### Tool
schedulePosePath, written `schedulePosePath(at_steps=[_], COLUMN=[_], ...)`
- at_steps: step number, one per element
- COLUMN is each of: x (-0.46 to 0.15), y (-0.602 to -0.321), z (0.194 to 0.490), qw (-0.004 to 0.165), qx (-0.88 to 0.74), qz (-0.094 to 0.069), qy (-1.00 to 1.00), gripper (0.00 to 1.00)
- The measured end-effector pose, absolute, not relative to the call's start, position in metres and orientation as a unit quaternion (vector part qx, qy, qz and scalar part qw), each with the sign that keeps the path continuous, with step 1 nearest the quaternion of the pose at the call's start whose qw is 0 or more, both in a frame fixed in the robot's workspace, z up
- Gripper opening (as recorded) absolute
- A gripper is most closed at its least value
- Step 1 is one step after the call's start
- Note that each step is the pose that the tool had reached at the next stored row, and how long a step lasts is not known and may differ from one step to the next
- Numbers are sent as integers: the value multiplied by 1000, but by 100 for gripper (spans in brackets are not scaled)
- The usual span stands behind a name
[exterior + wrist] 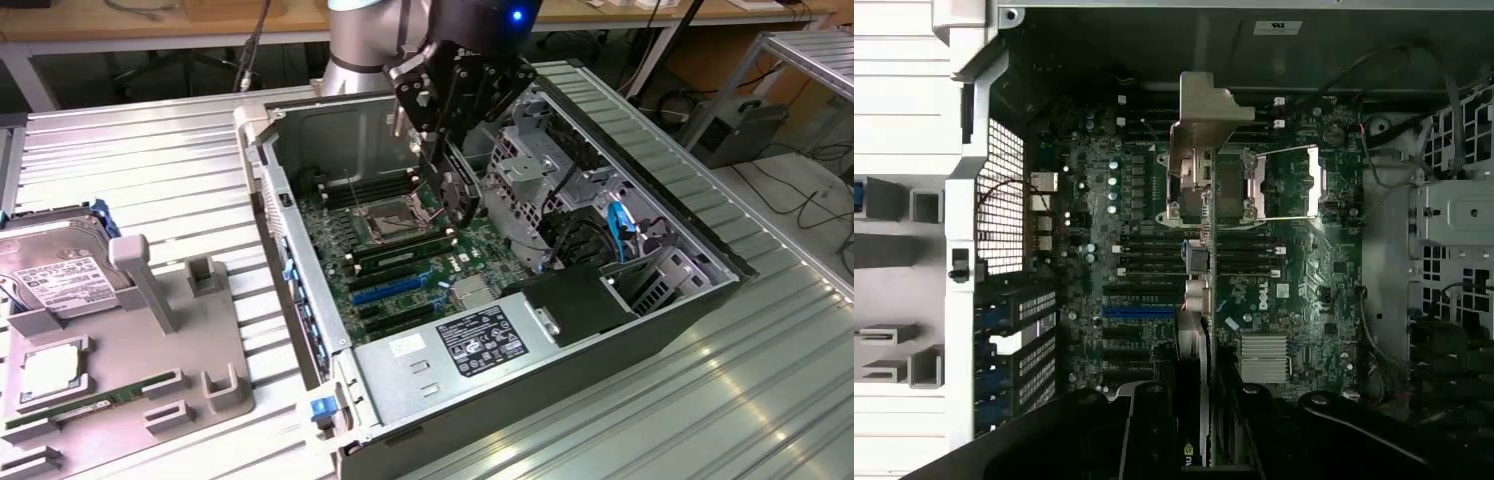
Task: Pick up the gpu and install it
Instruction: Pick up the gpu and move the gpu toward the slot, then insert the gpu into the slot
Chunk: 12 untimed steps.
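On the ribbed metal table (160, 150), an open case (647, 130); hand (451, 105) grips gpu (457, 195).

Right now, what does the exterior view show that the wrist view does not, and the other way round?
Exterior view: the hard drive and the memory stick on the grey tray, plus the power supply in the case. Wrist view: the silver bracket of the card, seen flat. Both: the gripper holding the gpu over the motherboard, close to the CPU socket.

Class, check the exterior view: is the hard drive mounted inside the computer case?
No, the hard drive lies on the grey holder outside the case.
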<state>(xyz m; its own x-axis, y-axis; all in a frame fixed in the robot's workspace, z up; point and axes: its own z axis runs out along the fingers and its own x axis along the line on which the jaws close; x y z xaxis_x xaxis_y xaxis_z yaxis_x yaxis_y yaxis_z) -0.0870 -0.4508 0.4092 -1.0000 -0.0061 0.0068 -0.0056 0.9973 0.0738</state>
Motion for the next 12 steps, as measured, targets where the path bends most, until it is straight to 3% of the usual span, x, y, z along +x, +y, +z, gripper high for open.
schedulePosePath(at_steps=[12], x=[-78], y=[-451], z=[407], qw=[4], qx=[3], qz=[-37], qy=[-999], gripper=[26])
